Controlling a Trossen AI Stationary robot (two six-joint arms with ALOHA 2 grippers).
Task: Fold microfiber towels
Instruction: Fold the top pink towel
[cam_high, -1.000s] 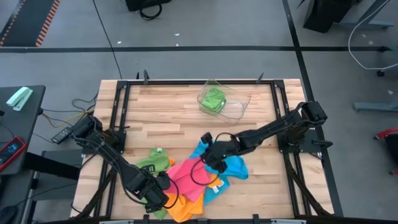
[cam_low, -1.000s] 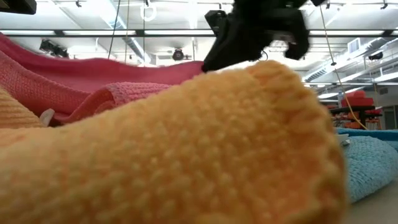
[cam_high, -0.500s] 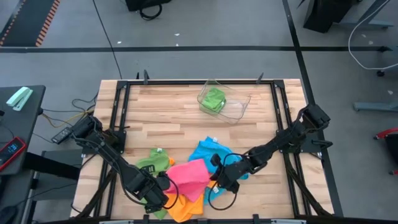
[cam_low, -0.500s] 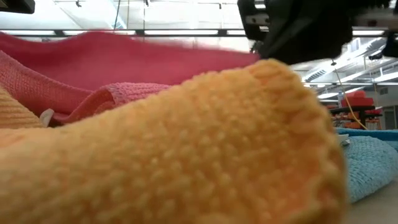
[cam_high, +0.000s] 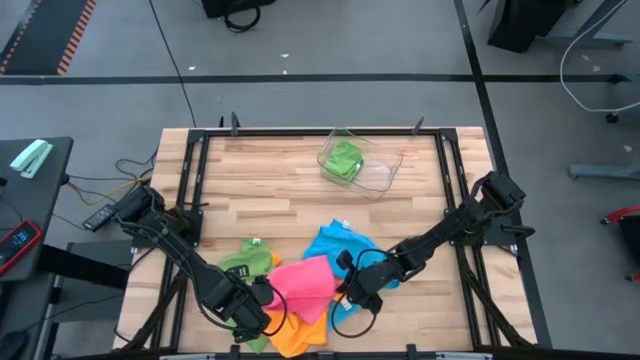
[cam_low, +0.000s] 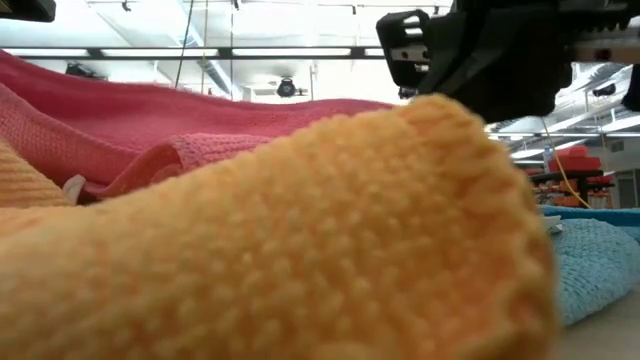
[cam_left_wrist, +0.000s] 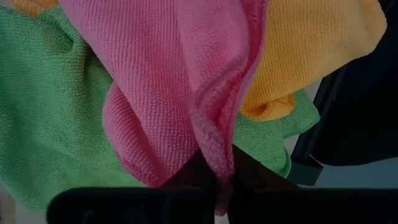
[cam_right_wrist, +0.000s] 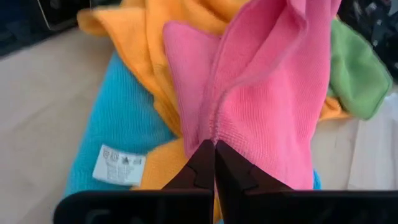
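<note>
A pink towel (cam_high: 303, 285) is stretched between my two grippers over a heap of towels near the table's near edge. My left gripper (cam_high: 262, 299) is shut on its left end, and my right gripper (cam_high: 347, 290) is shut on its right end. Under it lie an orange towel (cam_high: 295, 335), a green towel (cam_high: 245, 262) and a sky blue towel (cam_high: 340, 248) with a white label (cam_right_wrist: 119, 163). The orange towel (cam_low: 300, 230) fills the low view, with the pink one (cam_low: 150, 115) behind it. My left gripper pinches a bunched fold of the pink towel's edge (cam_left_wrist: 214, 163) between its two fingers, coming from above and pointing down. The cloth hangs from the fingers in folds and rests on the green and orange towels. My right gripper pinches the pink towel's hemmed edge (cam_right_wrist: 214, 135) between its two fingertips, slanting down from the table's right side. The cloth is gathered into folds at the fingers and sags onto the orange and blue towels.
A clear plastic tray (cam_high: 382, 172) stands at the far middle of the table with a folded green towel (cam_high: 342, 160) inside. Bare wood lies between the tray and the heap. Black frame rails (cam_high: 190, 190) run along the table's sides.
My right gripper has gone toward the table's near edge and down, carrying its end of the pink towel off the blue towel. The pink towel has sunk lower over the heap, and more of the blue towel shows. The left end has stayed in place.
</note>
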